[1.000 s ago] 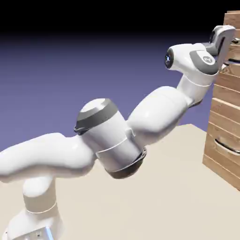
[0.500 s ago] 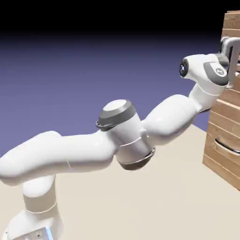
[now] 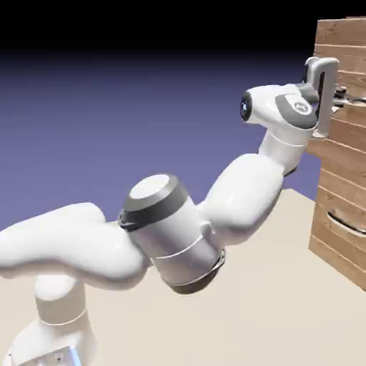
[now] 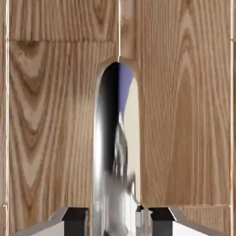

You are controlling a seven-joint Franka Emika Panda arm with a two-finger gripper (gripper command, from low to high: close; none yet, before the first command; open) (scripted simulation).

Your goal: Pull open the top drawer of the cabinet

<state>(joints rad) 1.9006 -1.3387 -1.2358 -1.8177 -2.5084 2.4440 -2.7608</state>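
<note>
The white Franka arm (image 3: 179,229) rises from about seven o'clock in the exterior view and stretches toward two o'clock, where its wrist meets the tall brown cabinet (image 3: 343,214) of horizontal wood-grain planks standing at the right edge. The top drawer (image 3: 342,50), the uppermost light-brown plank front, sits at about one o'clock in that view, and its front stands a little proud of the planks below it, so the drawer is partly out. Its thin grey metal bar handle (image 3: 323,100) shows as a small horizontal bar just to the right of the robot's hand, at about two o'clock. The gripper (image 4: 119,216) is closed tight on this bar: in the hand view the two dark-tipped fingers (image 4: 76,215) sit at six o'clock, one on each side of the shiny grey metal strip, with no visible gap between either pad and the bar. The handle runs from six o'clock up past the picture's centre towards twelve o'clock, where it ends under an arched opening in the wood, and its polished face reflects dark, violet and pale tan bands. Wood grain of the drawer front fills the rest of the hand view, with thin pale seams at twelve o'clock and along both side edges. Lower on the cabinet, at about four o'clock in the exterior view, the lower drawer's curved grey handle (image 3: 344,223) lies flat against its plank. The beige table (image 3: 271,307) spreads across the bottom of the picture, from five to seven o'clock.
</note>
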